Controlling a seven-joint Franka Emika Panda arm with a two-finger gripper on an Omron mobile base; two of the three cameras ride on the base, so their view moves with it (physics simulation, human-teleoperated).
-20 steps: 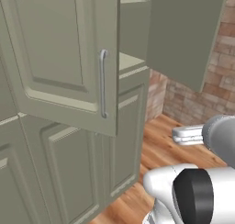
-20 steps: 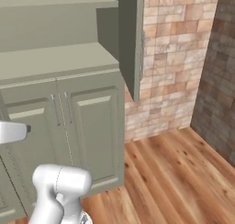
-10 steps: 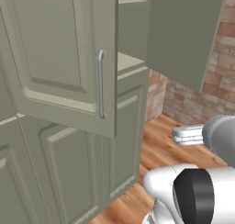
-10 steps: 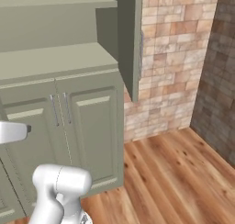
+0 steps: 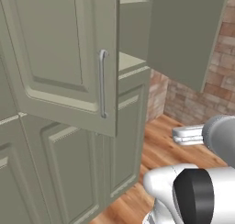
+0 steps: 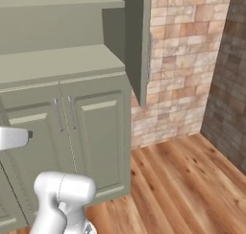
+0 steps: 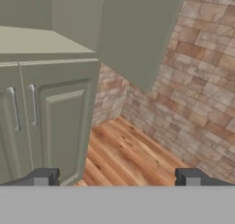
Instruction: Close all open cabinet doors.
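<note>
Left to right in the left base view: the near cabinet door [image 5: 69, 58], sage green with a recessed panel, stands swung out toward the camera, its silver bar handle [image 5: 103, 83] running vertically along the free edge. Behind that edge the shelf [image 5: 131, 61] of the open cupboard is exposed. Further right the far cabinet door [image 5: 183, 32] stands swung out in front of the brick wall [image 5: 220, 76], showing its plain inner face. In the right base view this same door [image 6: 139, 41] appears almost edge-on, projecting from the cupboard above the shorter lower doors [image 6: 96, 137].

The gripper [image 7: 117, 177] has its fingertips [image 7: 43, 176] spread as wide as they go and holds nothing; it hangs low, well apart from both doors.

Handling: each door is judged a rigid, hinged panel, light to swing and not fragile. A flat push on the outer face near the free edge, away from the hinge, probably serves better than gripping the smooth bar. Hinge positions are hidden, so the swing direction is inferred only.
</note>
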